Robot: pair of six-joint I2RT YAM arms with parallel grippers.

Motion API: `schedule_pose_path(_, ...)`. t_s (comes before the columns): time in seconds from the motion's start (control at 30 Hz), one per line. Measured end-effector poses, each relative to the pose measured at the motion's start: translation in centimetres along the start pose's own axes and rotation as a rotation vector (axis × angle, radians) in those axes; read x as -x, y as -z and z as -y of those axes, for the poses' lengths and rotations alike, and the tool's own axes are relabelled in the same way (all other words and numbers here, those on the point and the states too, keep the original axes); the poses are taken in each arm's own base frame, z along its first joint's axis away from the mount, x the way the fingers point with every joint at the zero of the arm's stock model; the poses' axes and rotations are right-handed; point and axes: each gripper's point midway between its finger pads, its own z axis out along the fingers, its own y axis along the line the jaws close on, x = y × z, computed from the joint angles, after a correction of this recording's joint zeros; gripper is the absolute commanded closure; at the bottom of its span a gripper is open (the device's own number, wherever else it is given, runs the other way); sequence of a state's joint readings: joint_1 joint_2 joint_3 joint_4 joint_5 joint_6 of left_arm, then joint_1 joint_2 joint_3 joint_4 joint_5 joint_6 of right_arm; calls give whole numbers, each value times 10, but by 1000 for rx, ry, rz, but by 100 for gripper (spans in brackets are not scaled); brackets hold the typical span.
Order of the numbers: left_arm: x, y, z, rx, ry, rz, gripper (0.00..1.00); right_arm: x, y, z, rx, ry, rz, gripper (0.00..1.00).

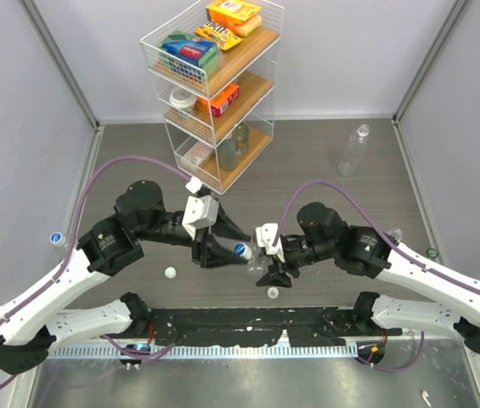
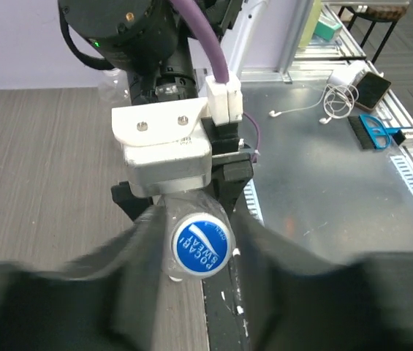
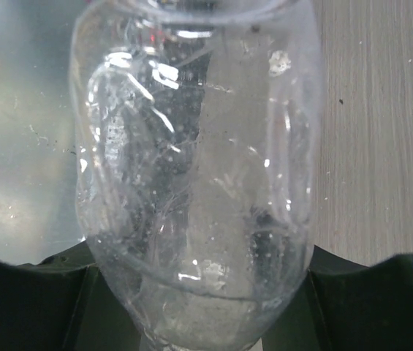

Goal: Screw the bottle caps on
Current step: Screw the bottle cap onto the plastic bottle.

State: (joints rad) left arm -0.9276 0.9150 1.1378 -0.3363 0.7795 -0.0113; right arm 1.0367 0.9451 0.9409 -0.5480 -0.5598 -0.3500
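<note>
Arms (image 1: pixel 104 246) (image 1: pixel 367 251) fold inward and meet just in front of the wire rack (image 1: pixel 214 85) on the counter (image 1: pixel 324 161). There we see the right pincer (image 1: pixel 267 267) clamped around a clear bottle (image 3: pixel 191 168), the left pincer (image 1: pixel 229 247) open around its blue-topped cap (image 2: pixel 201 245).

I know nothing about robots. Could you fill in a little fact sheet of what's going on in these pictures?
Left jaws: open around a round white plastic cap with a blue printed top
Right jaws: closed on a clear plastic bottle
Cap position: at that bottle's neck
Loose caps: two small white plastic caps on the grey table
Spare bottle: a second clear bottle standing at the back right
</note>
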Motion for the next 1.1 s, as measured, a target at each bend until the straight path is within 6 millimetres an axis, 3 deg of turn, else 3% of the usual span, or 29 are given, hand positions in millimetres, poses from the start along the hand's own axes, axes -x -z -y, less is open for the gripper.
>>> schedule_pose_path(0.07, 0, 1, 0, 13, 16, -2, 1, 3, -1, 2, -1, 17, 10, 99)
schedule_pose_path(0.3, 16, 21, -38, 360, 242, 100, 0, 23, 2, 19, -84, 66, 66, 99)
schedule_pose_path(0.47, 40, 54, -58, 591, 376, 269, 0, 22, 7, 37, -200, 46, 51, 99)
schedule_pose_path(0.63, 49, 88, -84, 847, 559, 390, 0, 14, 17, 69, -403, -26, 13, 99)
schedule_pose_path(0.77, 59, 91, -108, 987, 696, 399, 0, -1, 23, 96, -563, -85, -51, 99)
schedule_pose_path(0.9, 45, 75, -130, 1068, 801, 339, 2, -15, 28, 114, -674, -111, -109, 99)
schedule_pose_path(1.1, -5, 53, -150, 1171, 932, 190, 1, -25, 38, 129, -784, -121, -156, 99)
